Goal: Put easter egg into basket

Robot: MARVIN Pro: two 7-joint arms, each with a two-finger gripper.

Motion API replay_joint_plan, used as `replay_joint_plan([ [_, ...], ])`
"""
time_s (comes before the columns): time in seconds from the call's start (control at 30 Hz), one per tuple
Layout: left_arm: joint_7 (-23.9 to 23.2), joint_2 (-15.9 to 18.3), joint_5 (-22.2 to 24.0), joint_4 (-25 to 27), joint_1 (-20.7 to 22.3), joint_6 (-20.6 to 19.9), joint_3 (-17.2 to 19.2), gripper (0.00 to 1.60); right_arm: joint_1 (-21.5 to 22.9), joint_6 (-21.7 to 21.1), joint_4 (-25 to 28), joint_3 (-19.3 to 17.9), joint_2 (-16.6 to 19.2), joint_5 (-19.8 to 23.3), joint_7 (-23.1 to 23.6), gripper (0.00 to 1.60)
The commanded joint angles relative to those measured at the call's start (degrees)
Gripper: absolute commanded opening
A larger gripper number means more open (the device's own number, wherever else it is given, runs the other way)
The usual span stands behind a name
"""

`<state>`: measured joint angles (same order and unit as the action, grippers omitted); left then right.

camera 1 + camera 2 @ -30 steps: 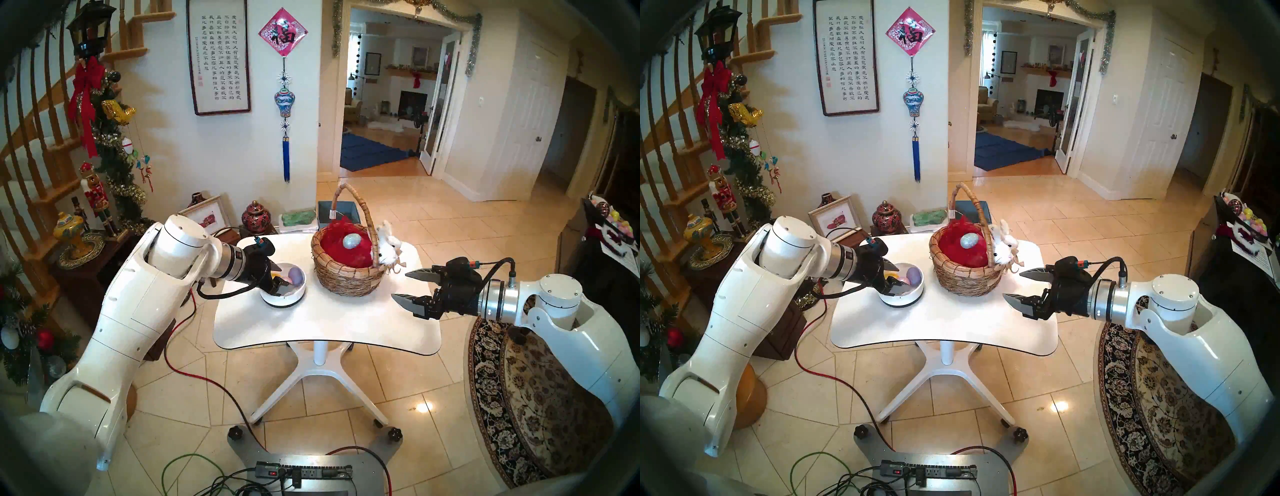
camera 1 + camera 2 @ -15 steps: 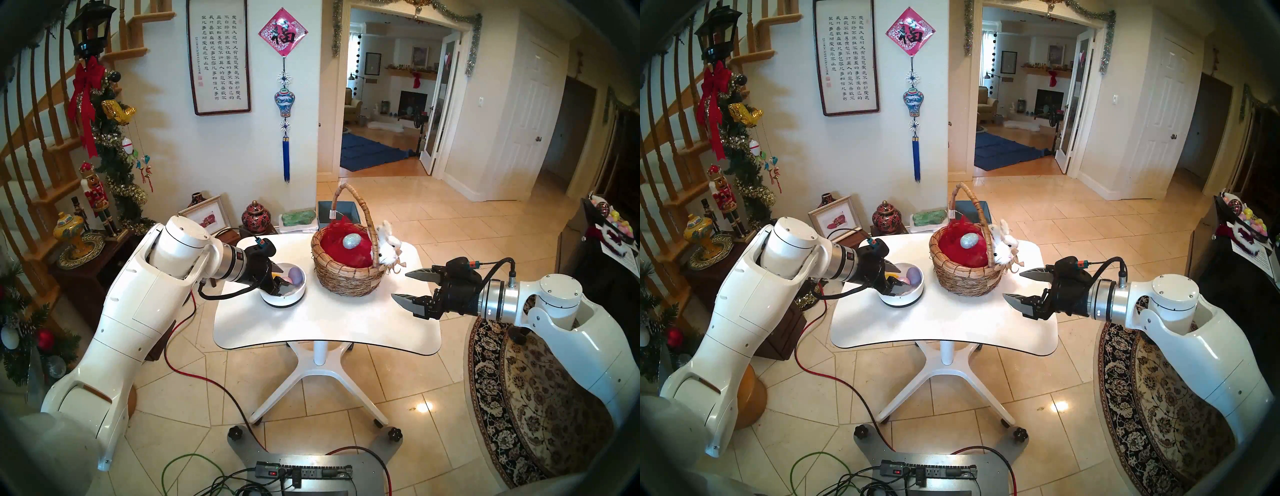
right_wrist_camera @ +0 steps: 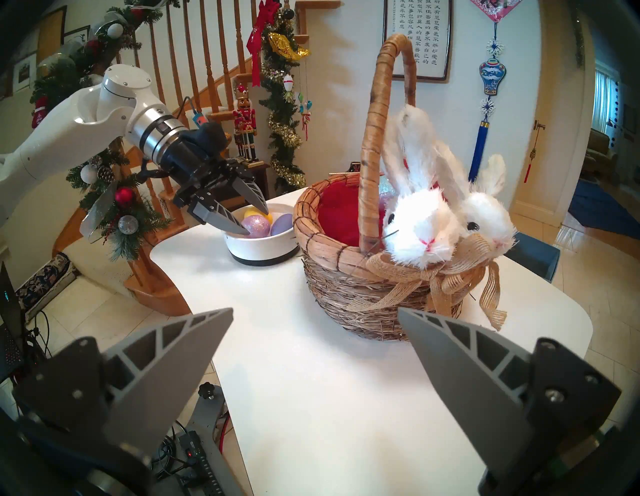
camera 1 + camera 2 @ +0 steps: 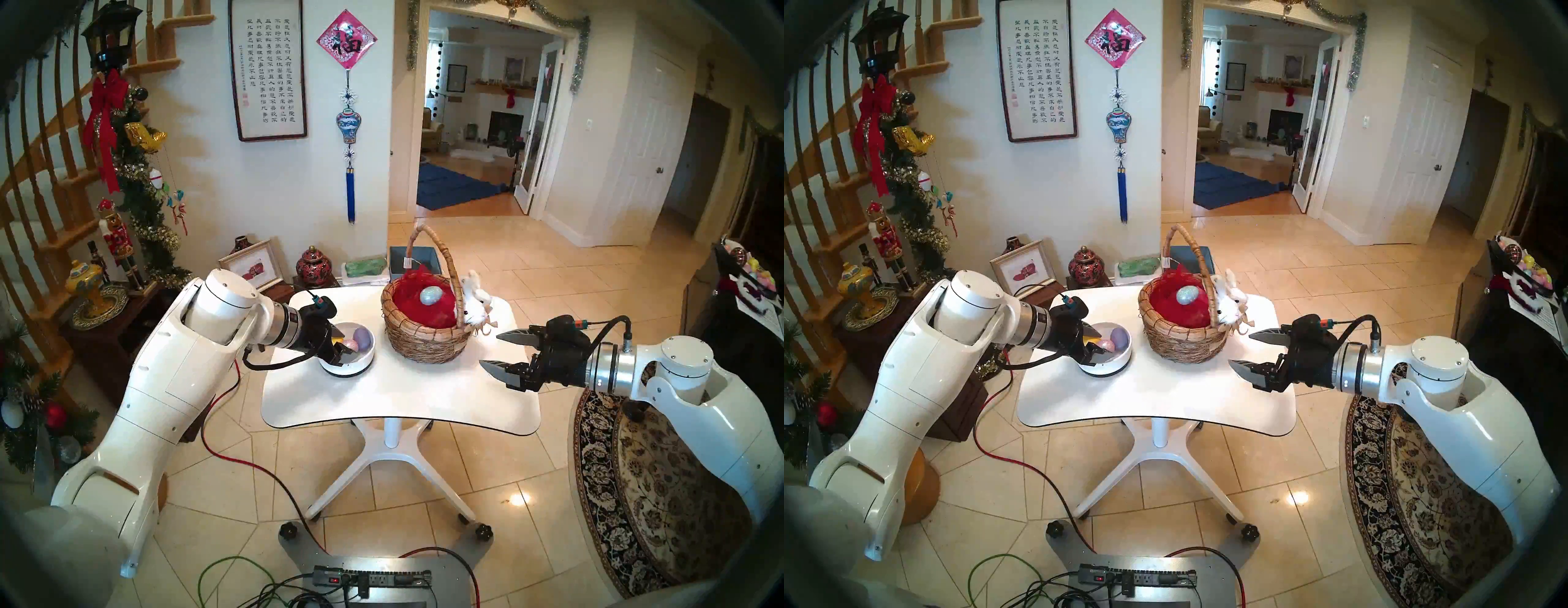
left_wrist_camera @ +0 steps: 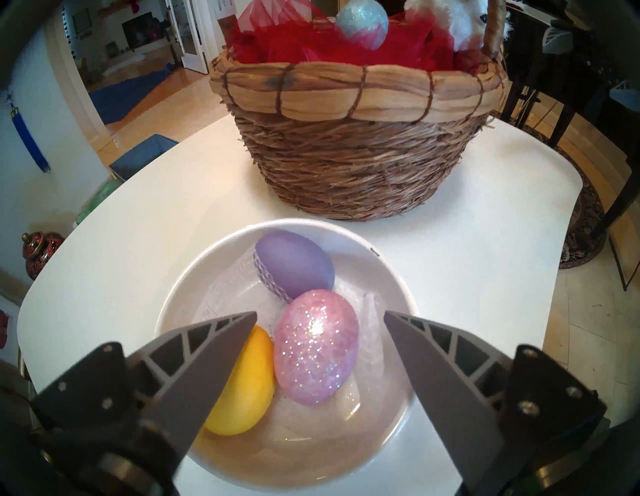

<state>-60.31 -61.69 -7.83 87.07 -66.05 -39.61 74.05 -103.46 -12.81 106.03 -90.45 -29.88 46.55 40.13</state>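
The woven basket (image 4: 424, 339) with red lining and a tall handle stands on the white table; a silvery blue glitter egg (image 4: 430, 296) lies in it. To its left, a low white bowl (image 5: 304, 446) holds a purple egg (image 5: 294, 265), a pink glitter egg (image 5: 317, 346) and a yellow egg (image 5: 242, 384). My left gripper (image 5: 320, 312) reaches down into the bowl, open, one finger on each side of the pink glitter egg with gaps showing. To the right of the basket my right gripper (image 4: 490, 349) hovers open and holds nothing.
Two white plush bunnies (image 3: 422, 221) and a burlap bow sit on the basket's right rim, close to my right gripper. The arched handle (image 4: 445, 254) spans the basket's opening. A dark side table with vases (image 4: 89, 293) stands behind my left arm.
My left arm has shifted slightly, so its gripper tilts a little more steeply into the bowl, and its jaws have narrowed a little around the pink glitter egg. The right arm has not moved.
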Motion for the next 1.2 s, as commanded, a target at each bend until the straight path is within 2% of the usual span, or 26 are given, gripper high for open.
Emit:
replay_joint_plan([
  [0.0,-0.47,0.65,-0.81,0.30,1.06,1.30,-0.97,1.36,0.06,0.13,0.07,-0.54,0.10,0.12,-0.09,1.60],
  [0.17,-0.27,0.71,-1.15,0.68,0.61,1.62,-1.24,1.32,0.05,0.13,0.07,-0.55,0.10,0.12,-0.09,1.60],
  [0.23,-0.20,0.68,-1.20,0.74,0.54,1.68,-1.25,1.24,0.05,0.13,0.07,-0.55,0.10,0.12,-0.09,1.60],
  [0.3,-0.14,0.63,-1.17,0.84,0.45,1.67,-1.18,1.00,0.05,0.13,0.07,-0.55,0.10,0.12,-0.09,1.60],
  [0.4,-0.11,0.48,-0.93,1.32,0.25,1.36,-0.81,0.95,0.06,0.13,0.07,-0.54,0.10,0.12,-0.09,1.60],
  [0.5,-0.06,0.19,-0.52,1.61,0.31,1.10,-0.16,0.80,0.06,0.13,0.06,-0.54,0.10,0.12,-0.09,1.60],
  [0.63,-0.23,-0.23,0.64,2.59,0.45,0.72,1.49,0.80,0.09,0.13,0.05,-0.51,0.10,0.11,-0.08,1.60],
  [0.83,-1.07,-0.83,2.34,4.24,2.17,-0.01,3.59,0.88,0.14,0.12,0.03,-0.46,0.11,0.10,-0.07,1.60],
  [1.17,-2.15,-2.95,3.16,4.13,7.39,-0.58,3.71,0.90,0.17,0.11,0.02,-0.42,0.11,0.09,-0.06,1.60],
])
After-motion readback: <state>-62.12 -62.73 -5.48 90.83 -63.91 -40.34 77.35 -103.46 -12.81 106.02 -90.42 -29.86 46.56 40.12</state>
